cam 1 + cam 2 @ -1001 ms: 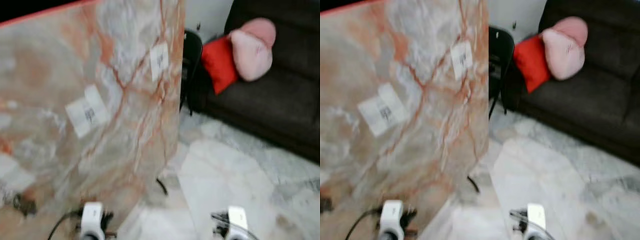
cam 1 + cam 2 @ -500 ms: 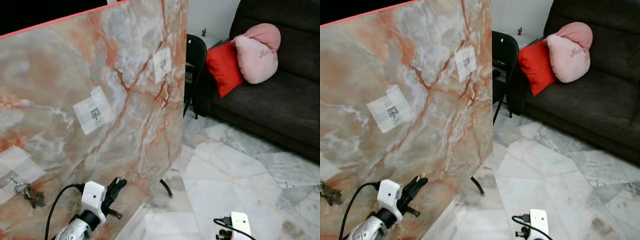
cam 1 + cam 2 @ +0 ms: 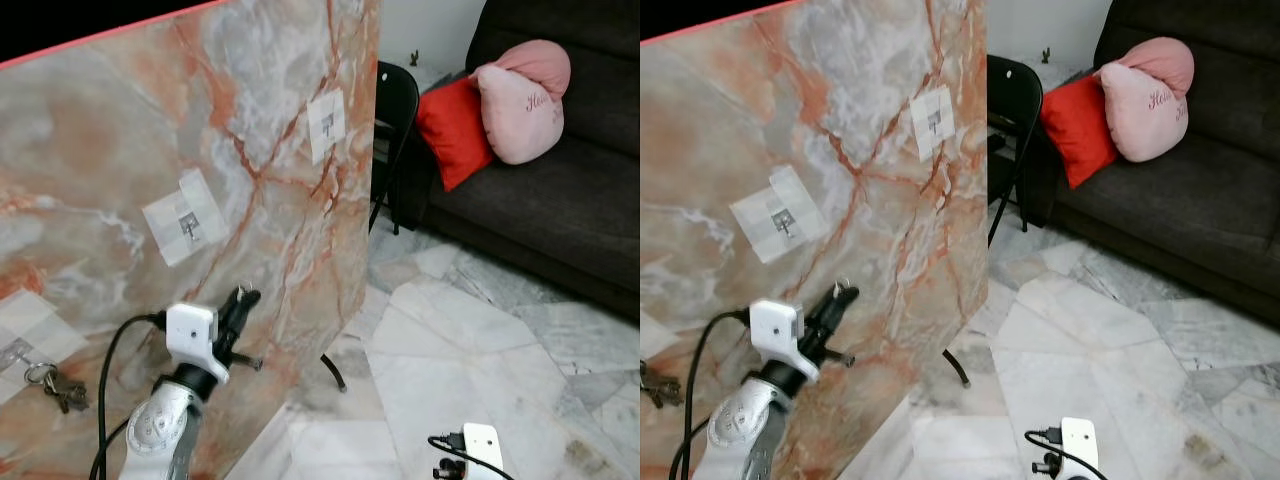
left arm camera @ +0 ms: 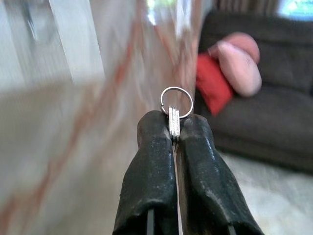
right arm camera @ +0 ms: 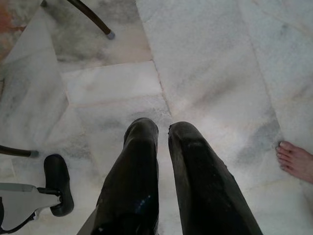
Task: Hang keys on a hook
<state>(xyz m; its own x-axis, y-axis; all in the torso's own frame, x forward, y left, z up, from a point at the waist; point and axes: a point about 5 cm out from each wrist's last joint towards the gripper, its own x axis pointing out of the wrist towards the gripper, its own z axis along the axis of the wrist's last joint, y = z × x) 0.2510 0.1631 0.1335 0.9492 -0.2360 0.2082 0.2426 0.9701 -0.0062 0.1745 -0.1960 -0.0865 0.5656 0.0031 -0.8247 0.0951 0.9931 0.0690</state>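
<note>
Marble-patterned board (image 3: 250, 120) is standing upright before you, carrying three pale patches, each with a small hook. Your left gripper (image 4: 174, 128) is pinching a key ring (image 4: 176, 103) between closed fingers, the ring poking out past the tips; in the left eye view that gripper (image 3: 243, 298) is raised near the board, below the middle hook (image 3: 187, 224) and apart from it. Another bunch of keys (image 3: 55, 388) is already hanging from the lowest patch, at the board's left edge. The upper hook (image 3: 325, 124) is bare. Your right gripper (image 5: 164, 131) is hanging idle over the marble floor (image 5: 210, 58), its fingers nearly together and holding nothing; a person's bare toes (image 5: 295, 160) are showing at the edge of the right wrist view. Judged from this, you are partway through: the ring is gripped and lifted, while reaching a free hook, threading the ring over it and letting go are still ahead.
</note>
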